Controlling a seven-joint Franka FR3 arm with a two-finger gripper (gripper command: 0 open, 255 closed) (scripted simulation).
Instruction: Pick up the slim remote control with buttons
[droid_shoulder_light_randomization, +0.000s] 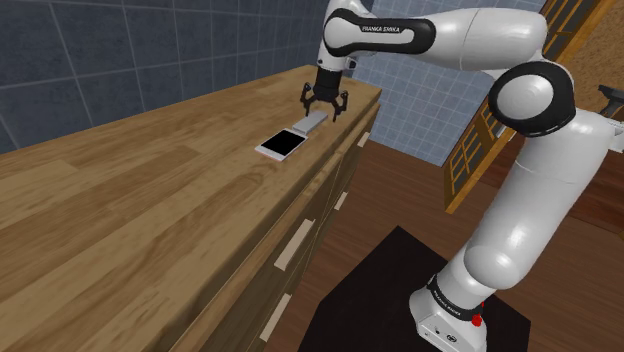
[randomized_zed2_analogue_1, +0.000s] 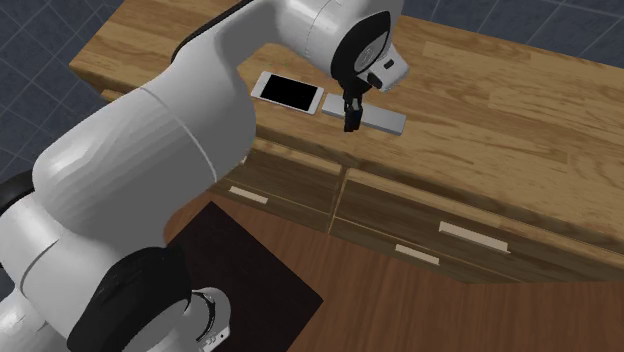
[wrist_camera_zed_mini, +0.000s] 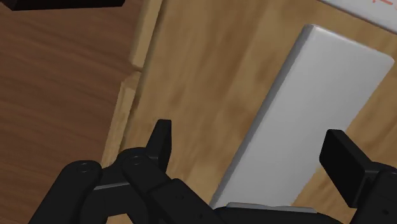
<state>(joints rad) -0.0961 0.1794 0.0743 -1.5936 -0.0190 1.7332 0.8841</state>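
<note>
Poised low over a slim, flat, plain grey rectangular remote control (droid_shoulder_light_randomization: 312, 121) with the all-black two-finger gripper (droid_shoulder_light_randomization: 324, 112), jaws released and spread wide. One of the fingers (wrist_camera_zed_mini: 160, 137) to each long side of the slab, neither touching it as far as the wrist view tells. Straddling the narrow width rather than the length, probably because only that span fits between the pads. Lies flat on the long light-brown wooden counter top (droid_shoulder_light_randomization: 150, 200), close to its front edge and toward the far end in the shoulder view. Set lengthwise along that edge, end to end with a white rectangular phone-like slab with a glossy black face (droid_shoulder_light_randomization: 281, 146), just beside it with a thin strip of wood between. No buttons drawn on the grey top, yet narrower than its neighbour, so taken as the task's thing. Judged to be the approach step: nothing grasped, descent and squeeze not yet done. Calls for a straight drop until the fingertips nearly meet the wood, since so thin a body offers little side wall to pinch. Plenty of bare wood on the long side facing the back of the counter. Only a narrow band on the side facing the front edge, enough for one finger. Tighter toward the phone-like slab, so better gripped away from that end. Past the front edge, just a fall along brown drawer fronts with pale bar handles (droid_shoulder_light_randomization: 295, 243) to the brown wooden floor (droid_shoulder_light_randomization: 400, 190), so a sideways nudge could push the remote control over.
</note>
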